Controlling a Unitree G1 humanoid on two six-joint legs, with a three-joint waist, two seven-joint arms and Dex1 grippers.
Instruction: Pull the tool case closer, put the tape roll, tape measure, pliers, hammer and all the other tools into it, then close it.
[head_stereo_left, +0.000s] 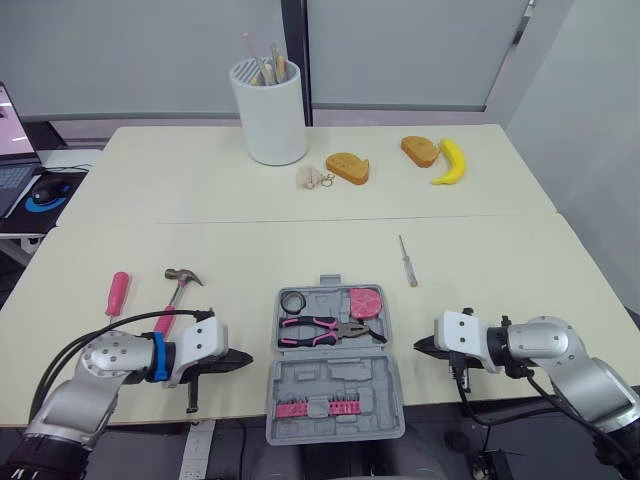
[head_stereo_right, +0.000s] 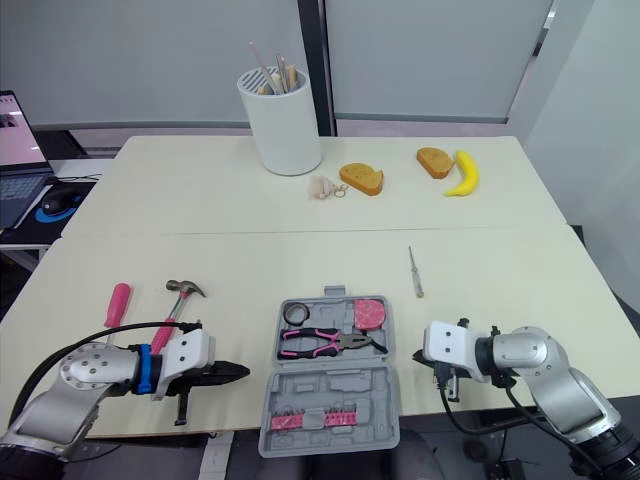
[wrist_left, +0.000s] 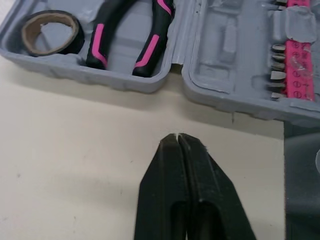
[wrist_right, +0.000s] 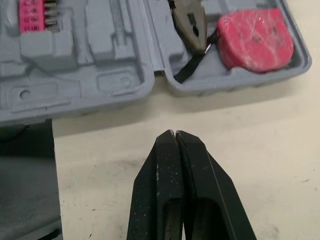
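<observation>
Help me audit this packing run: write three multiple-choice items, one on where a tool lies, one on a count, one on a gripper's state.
1. Where is the hammer relative to the tool case?
A) inside it
B) on the table, to its left
C) on its far side, against the wall

2. How many tools lie in the case's far half?
A) one
B) three
C) five

3. How is the left gripper?
A) shut on a tool
B) wide open
C) shut, holding nothing

Answers:
1 B: the hammer lies on the table left of the open case.
2 B: the tape roll, pliers and tape measure sit there.
3 C: it is closed over bare table beside the case.
</observation>
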